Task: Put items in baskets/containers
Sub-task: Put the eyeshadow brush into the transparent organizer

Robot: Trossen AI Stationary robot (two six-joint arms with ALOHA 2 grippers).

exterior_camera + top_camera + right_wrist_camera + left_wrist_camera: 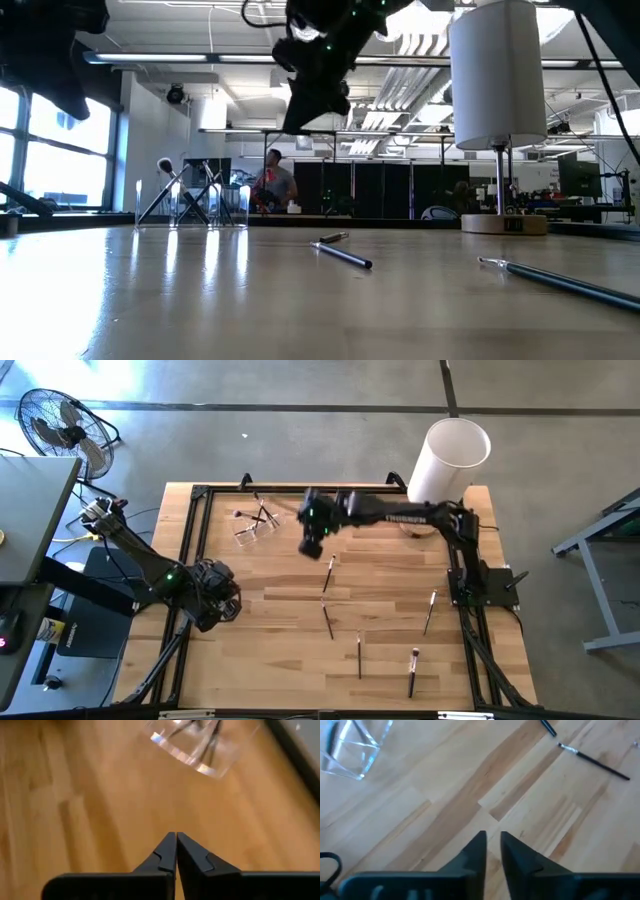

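Observation:
A clear plastic cup point(252, 523) stands near the table's far left corner with several dark brushes leaning inside; it also shows in the low view point(192, 204) and the right wrist view point(196, 745). Several thin dark brushes lie flat on the wood: one point(328, 572) mid-table, others point(328, 619) point(359, 654) point(412, 671) point(430, 611) toward the near right. My right gripper point(312, 540) hangs above the table right of the cup, shut and empty point(175, 837). My left gripper point(222, 600) waits at the left edge, fingers nearly closed point(493, 837), holding nothing.
A tall white cylinder point(447, 460) on a round wooden base point(503, 222) stands at the table's far right corner. A black metal frame point(190, 540) runs along the table's edges. A fan point(60, 428) stands on the floor beyond the left side.

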